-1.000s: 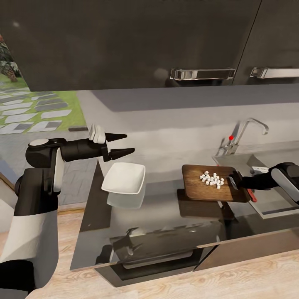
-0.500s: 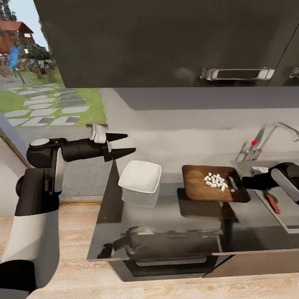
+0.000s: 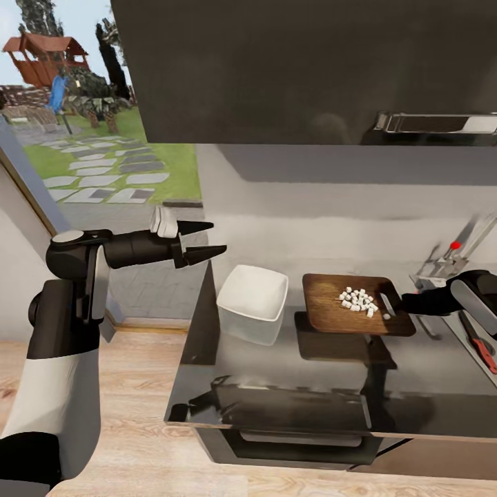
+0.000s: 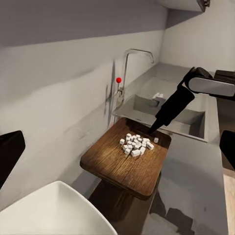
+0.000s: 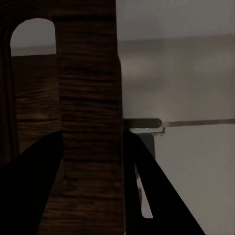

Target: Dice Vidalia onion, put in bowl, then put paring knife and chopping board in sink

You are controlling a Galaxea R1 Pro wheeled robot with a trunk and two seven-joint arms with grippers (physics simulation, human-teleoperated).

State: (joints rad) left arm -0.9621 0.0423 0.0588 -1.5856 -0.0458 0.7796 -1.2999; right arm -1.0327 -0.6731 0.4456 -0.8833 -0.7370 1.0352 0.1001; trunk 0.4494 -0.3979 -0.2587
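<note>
- The right gripper (image 3: 402, 301) is clamping the handle end of the chopping board (image 3: 338, 314), its two dark fingers (image 5: 29, 186) pinching the wooden strip beside the slot and holding the board raised above the countertop (image 3: 290, 373).
- A cluster of diced onion (image 3: 357, 299) is sitting on the board's surface, toward the gripped end.
- The white bowl (image 3: 253, 295) is resting on the countertop just beside the board's free end, apart from it.
- The left gripper (image 3: 208, 239) is hovering in the air beyond the counter's end, near the bowl, its pointed fingers spread and holding nothing.
- The paring knife (image 3: 482, 342) is lying at the picture's right edge, beside the sink's tap (image 3: 452, 252) with its red knob.
</note>
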